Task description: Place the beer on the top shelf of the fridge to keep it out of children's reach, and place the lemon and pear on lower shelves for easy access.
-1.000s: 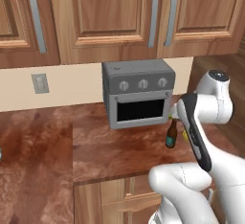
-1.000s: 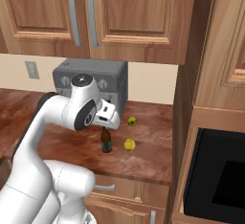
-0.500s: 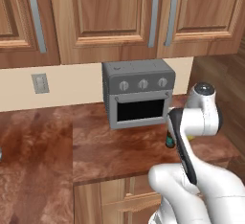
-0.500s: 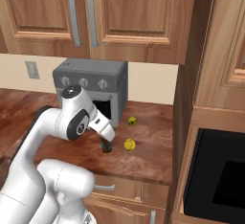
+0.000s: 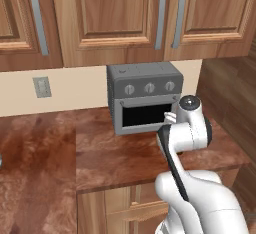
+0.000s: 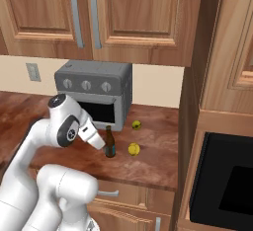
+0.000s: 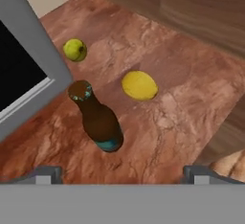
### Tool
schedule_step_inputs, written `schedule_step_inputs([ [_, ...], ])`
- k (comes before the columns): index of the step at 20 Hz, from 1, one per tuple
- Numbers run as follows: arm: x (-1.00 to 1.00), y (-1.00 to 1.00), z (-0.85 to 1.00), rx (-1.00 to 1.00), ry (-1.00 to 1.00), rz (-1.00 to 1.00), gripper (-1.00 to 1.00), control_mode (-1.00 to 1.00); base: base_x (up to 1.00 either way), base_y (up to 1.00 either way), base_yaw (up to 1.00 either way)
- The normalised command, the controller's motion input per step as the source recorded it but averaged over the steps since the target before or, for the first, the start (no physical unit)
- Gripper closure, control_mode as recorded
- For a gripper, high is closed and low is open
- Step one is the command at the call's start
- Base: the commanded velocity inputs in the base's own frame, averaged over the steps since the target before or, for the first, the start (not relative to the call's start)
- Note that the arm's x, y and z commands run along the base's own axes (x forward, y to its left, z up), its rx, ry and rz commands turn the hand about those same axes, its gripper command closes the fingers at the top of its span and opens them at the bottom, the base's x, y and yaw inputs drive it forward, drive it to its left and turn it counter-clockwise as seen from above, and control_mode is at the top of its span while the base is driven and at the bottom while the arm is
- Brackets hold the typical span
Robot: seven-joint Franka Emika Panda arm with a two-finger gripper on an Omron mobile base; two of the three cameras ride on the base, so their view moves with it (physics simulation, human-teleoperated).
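**Open gripper poised above the beer on the counter**

The beer [image 7: 99, 122] stands upright on the reddish-brown counter [image 6: 158, 151], just in front of the grey toaster oven [image 6: 96, 94]. In the hand view its cap and neck lie between and above the 2 finger tips; neither tip touches the glass. The gripper [image 7: 122, 174] has its jaws spread as wide as they go and holds nothing. In the right base view the hand sits just left of the bottle's neck, angled down toward it.

The lemon [image 7: 139, 85] lies on the counter just beside the bottle, apart from it. The pear [image 7: 75, 50] rests farther back, near the oven's corner. In the right base view the lemon [image 6: 133, 149] is right of the bottle [image 6: 109, 142] and the pear [image 6: 136, 125] lies behind it.

Compared with 1 second ago, the arm has folded lower: the wrist joint has dropped from level with the oven's top to level with its door, bringing the hand down to the bottle. The bottle and the 2 fruits have not moved, and the jaws are as wide as before.
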Motion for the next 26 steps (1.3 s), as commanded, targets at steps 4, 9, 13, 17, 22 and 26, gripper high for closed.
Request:
schedule_step_inputs([
  [4, 0.23, 0.15, -0.13, 0.0, -0.14, -0.17, -1.0, -1.0, 0.0, 0.0, 0.0],
  [9, 0.23, 0.0, -0.18, 0.0, -0.13, -0.12, -1.0, -1.0, 0.0, 0.0, 0.0],
  [13, 0.14, 0.0, -0.11, -0.03, -0.12, -0.03, -1.0, -1.0, 0.0, 0.0, 0.0],
  [17, 0.11, 0.0, -0.09, -0.03, -0.11, -0.02, -1.0, -1.0, 0.0, 0.0, 0.0],
  [22, 0.04, 0.0, -0.13, -0.02, -0.08, 0.0, -1.0, -1.0, 0.0, 0.0, 0.0],
  [26, 0.06, -0.01, -0.21, -0.01, -0.04, 0.0, -1.0, -1.0, 0.0, 0.0, 0.0],
])
